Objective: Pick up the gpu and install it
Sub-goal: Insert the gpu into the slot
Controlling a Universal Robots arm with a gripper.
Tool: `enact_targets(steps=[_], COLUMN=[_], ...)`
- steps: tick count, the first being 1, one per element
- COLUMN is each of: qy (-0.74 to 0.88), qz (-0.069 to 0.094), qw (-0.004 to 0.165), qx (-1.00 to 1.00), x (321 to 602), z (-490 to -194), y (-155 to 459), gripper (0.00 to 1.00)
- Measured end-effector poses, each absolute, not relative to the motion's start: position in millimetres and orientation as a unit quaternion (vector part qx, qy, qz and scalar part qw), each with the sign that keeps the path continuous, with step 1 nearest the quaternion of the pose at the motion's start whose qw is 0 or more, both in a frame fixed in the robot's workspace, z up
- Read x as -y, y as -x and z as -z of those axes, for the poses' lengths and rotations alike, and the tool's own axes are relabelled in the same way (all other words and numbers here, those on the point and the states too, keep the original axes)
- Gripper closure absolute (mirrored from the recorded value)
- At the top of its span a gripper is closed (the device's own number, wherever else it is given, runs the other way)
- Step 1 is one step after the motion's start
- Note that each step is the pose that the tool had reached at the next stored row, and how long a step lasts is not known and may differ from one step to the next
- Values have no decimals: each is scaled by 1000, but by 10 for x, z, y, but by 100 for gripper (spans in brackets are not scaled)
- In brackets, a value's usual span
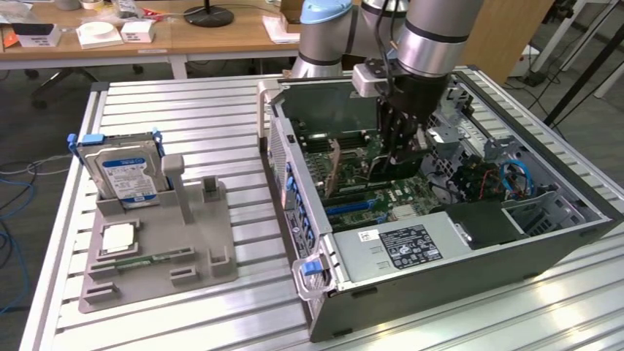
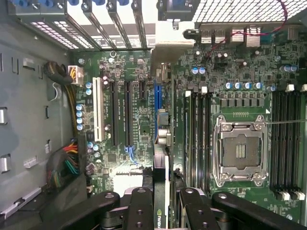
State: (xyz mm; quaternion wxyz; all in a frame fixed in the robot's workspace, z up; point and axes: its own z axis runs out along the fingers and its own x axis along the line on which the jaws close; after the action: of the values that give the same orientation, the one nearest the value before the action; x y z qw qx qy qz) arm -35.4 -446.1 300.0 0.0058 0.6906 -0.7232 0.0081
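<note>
Peering into the open computer case (image 1: 468, 292), we found the gripper (image 2: 163, 211) clamped shut on the gpu (image 2: 159, 191), a finger (image 2: 140, 206) on each face. The card hung edge-on over the motherboard (image 2: 134, 72), near its blue slot (image 2: 157, 103). A hard drive (image 1: 122, 172) stood in a grey holder (image 1: 195, 248), well apart on the table (image 1: 175, 117).

Between the fingers of the pincer (image 1: 402, 159): flat green circuit-board gpu (image 2: 161, 182), on edge. Around both: open grey metal computer case (image 1: 439, 292), on the ribbed metal worktop (image 1: 195, 110). Beneath the pincer: green motherboard (image 2: 139, 110). Well off to the exterior view's left of it: grey plastic holder (image 1: 195, 248), silver hard drive (image 1: 125, 172) upright in it.
</note>
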Motion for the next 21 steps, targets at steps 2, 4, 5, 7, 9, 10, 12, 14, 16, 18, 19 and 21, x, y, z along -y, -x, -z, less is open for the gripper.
enact_targets(steps=[2, 4, 5, 7, 9, 10, 12, 14, 16, 18, 19, 21], qy=[-691, -691, -691, -691, -691, -691, -691, -691, -691, -691, -691, -691], qz=[-8, -8, -8, -8, -8, -8, -8, -8, -8, -8, -8, -8], qw=[6, 6, 6, 6, 6, 6, 6, 6, 6, 6, 6, 6], qx=[723, 723, 723, 723, 723, 723, 723, 723, 723, 723, 723, 723], x=[4461, 4461, 4461, 4461, 4461, 4461, 4461, 4461, 4461, 4461, 4461, 4461], z=[-2997, -2994, -2993, -2984, -2976, -2976, -2975, -2972, -2971, -2971, -2970, -2966], y=[368, 380, 383, 393, 393, 393, 393, 400, 403, 408, 410, 435], gripper=[74, 74, 74, 74, 74, 74, 74, 74, 74, 74, 74, 74])
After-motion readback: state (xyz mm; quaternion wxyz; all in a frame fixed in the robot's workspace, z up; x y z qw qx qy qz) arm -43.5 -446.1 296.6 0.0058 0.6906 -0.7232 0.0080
